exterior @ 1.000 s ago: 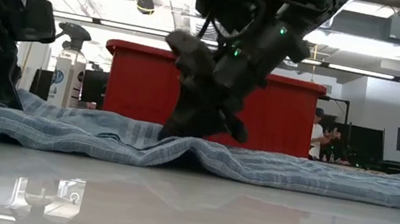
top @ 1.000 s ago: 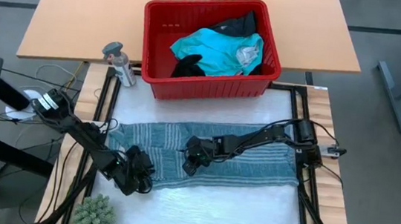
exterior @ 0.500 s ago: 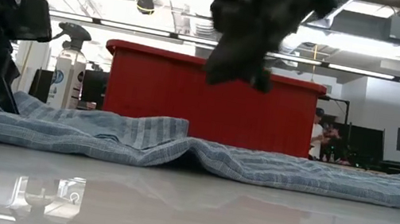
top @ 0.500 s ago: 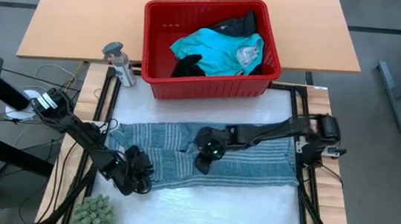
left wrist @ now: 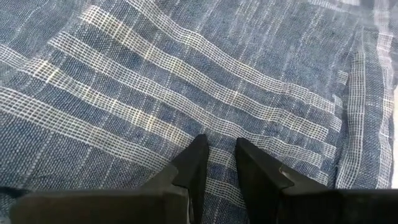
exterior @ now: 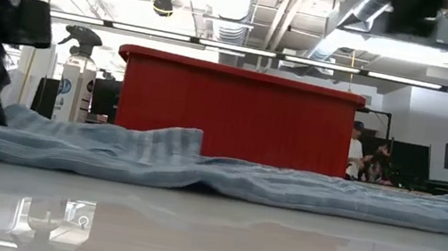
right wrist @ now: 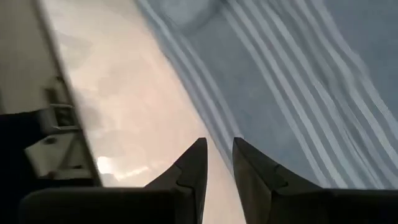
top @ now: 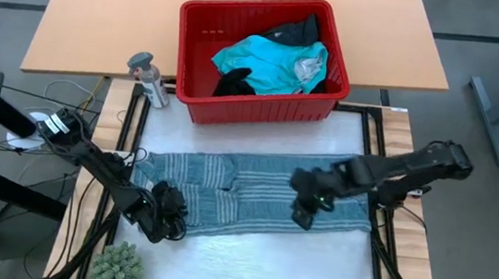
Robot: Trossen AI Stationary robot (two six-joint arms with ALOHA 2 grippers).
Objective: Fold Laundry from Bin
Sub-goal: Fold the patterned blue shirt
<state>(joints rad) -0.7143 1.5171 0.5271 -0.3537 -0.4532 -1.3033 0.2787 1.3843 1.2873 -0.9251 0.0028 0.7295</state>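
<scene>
Since the earlier frame, the right tool [top: 306, 210] has left the garment's middle fold and travelled toward the right end, its fingers nearly pressed together and holding nothing. On the worktop [top: 247, 251], the striped garment [top: 253, 196] lies spread out lengthwise in front of the bin [top: 255, 103], which holds the turquoise garment [top: 271, 63] and black pieces. This cloth should handle as light, limp and easily wrinkled; grip at edges or corners. Left tool [left wrist: 217, 163], fingers nearly together, rests on the left end; whether it pinches cloth cannot be told.
</scene>
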